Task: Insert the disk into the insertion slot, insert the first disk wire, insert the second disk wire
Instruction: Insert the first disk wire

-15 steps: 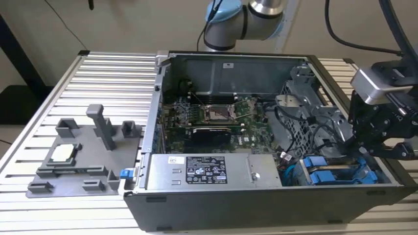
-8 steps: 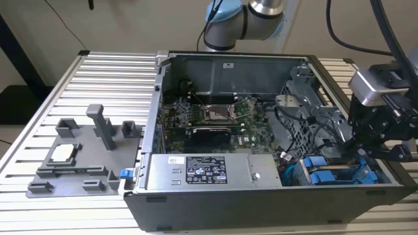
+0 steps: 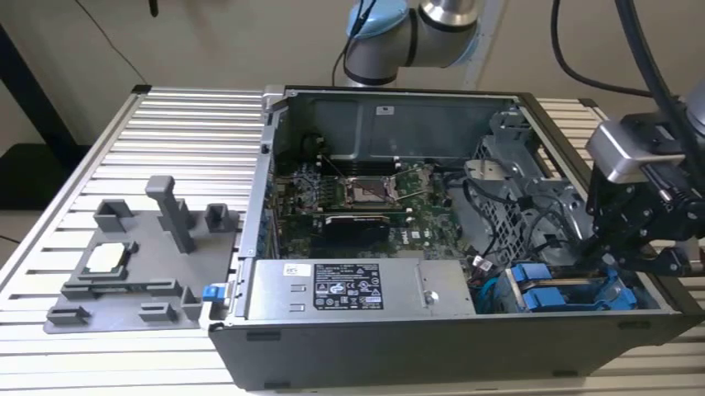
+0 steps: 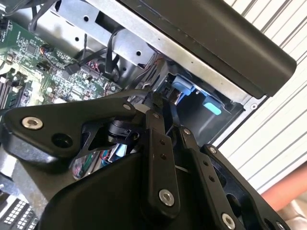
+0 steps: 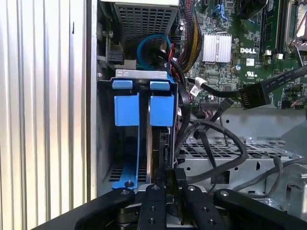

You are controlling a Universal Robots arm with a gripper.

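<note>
The flat silver-grey metal hard drive in its bright blue plastic carrier (image 5: 160,111) stands on edge inside the narrow bay of the grey sheet-metal drive cage (image 5: 140,73). It sits just beside a second blue carrier (image 5: 125,109), in the open black computer case (image 3: 441,351) on the slatted desk (image 3: 187,124). The gripper (image 5: 175,176) hangs at the drive's end away from its blue tabs, fingers drawn nearly together most likely with something thin between them. The drive is probably stiff, dense and shock-sensitive, with slick metal faces. Its long carrier edges look the safest hold, not the connector end.
</note>
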